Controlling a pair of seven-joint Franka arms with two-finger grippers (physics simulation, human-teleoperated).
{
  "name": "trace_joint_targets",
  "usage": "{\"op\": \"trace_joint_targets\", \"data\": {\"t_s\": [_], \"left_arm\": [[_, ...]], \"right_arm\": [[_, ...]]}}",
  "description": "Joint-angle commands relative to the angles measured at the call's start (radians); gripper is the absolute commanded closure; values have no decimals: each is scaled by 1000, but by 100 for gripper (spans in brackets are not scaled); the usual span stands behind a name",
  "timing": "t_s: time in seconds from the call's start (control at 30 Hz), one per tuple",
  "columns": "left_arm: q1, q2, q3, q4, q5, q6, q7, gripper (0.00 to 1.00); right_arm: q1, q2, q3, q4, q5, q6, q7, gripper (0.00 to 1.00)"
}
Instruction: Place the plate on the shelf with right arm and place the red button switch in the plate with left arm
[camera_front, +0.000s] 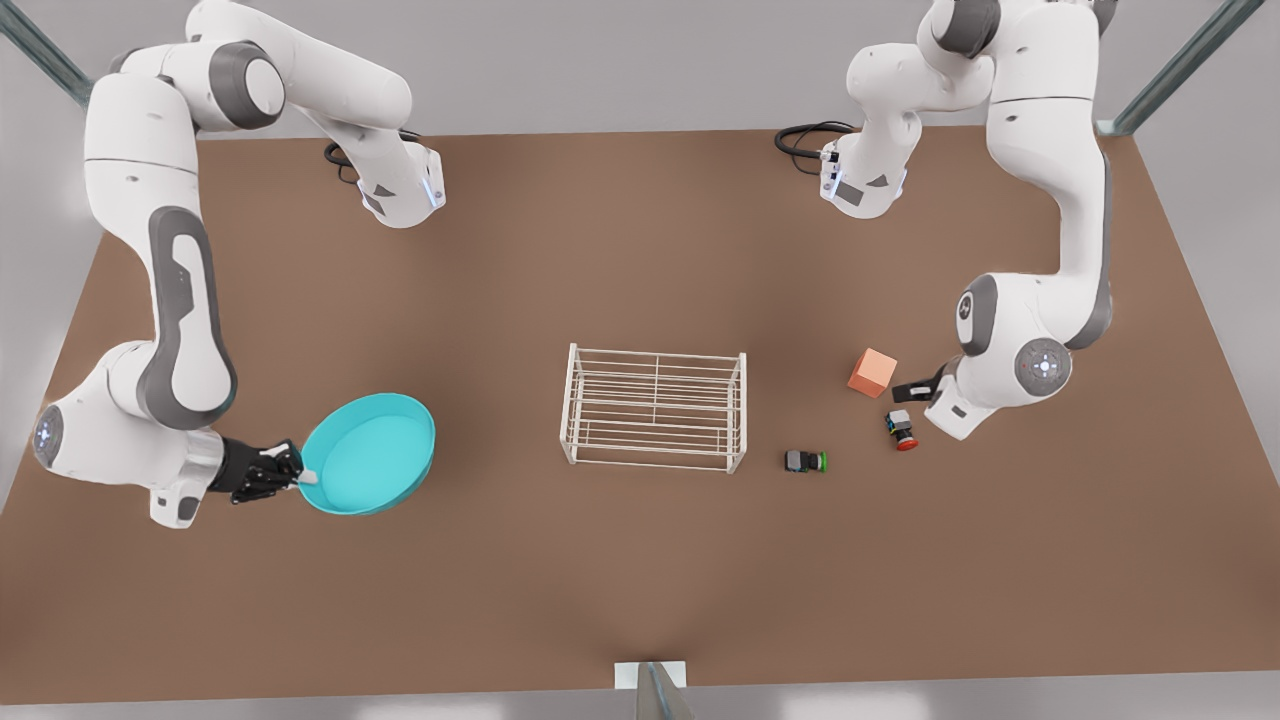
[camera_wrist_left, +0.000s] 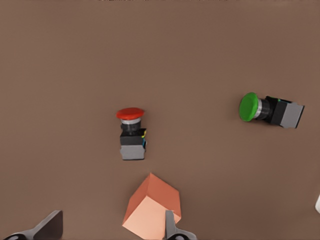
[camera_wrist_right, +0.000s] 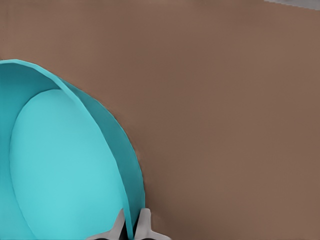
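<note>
front: overhead, whole table (camera_front: 640, 600) | wrists: close, facing down

Plate (camera_wrist_right: 65, 170): turquoise, round and shallow with a raised rim; seen tilted, its inner face pale and evenly lit, its outer wall darker along the curved edge. Partly cut off by the frame.

Right pincer (camera_wrist_right: 132, 227): two pale fingertips (camera_wrist_right: 145, 222) are seen closed on the plate's rim, one on the inside and one on the outside, the rim pinched between them.

Table (camera_wrist_right: 225, 110): plain brown surface, seen beyond and beside the plate.
</note>
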Motion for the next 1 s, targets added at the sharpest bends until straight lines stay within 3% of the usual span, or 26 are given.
{"op": "trace_joint_targets", "data": {"t_s": [0.0,0.17,0.4,0.63,0.83,0.97], "left_arm": [[1,18,2,-23,-28,221,7,0],[1,85,2,-98,-28,384,7,0],[4,150,4,-118,-28,416,9,0],[6,180,4,-130,-26,470,9,0],[9,202,4,-130,-28,504,9,0],[10,202,4,-130,-29,504,7,20]], "right_arm": [[52,-7,5,30,71,-80,54,79],[255,-5,5,65,195,-65,284,79],[518,35,-4,133,212,113,582,79],[607,122,-11,133,148,277,606,79],[643,122,-9,73,120,288,605,79],[647,111,-7,45,120,288,605,79]]}}
